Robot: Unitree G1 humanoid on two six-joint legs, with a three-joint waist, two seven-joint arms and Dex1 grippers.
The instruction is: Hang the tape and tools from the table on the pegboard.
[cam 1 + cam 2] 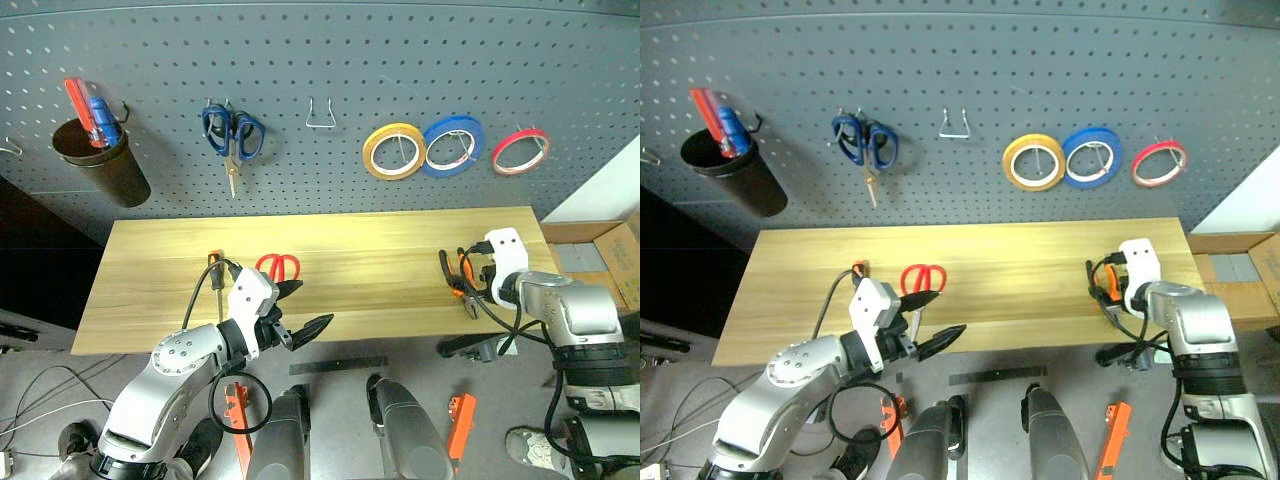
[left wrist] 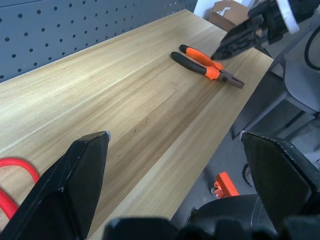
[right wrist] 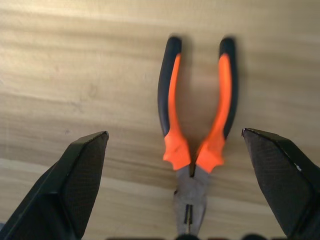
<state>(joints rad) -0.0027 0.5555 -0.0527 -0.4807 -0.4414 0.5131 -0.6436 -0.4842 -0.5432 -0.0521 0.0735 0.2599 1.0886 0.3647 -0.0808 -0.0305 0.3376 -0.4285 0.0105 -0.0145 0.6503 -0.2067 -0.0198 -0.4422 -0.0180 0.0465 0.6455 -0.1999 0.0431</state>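
Your right gripper hanging wide open, empty, straddling pliers lying flat on table. Your left gripper gaping empty near red-handled scissors and screwdriver. Red tape hanging on pegboard above pliers.

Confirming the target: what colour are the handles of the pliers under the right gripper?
Orange and black, with grey metal jaws; the pliers show best in the right wrist view.
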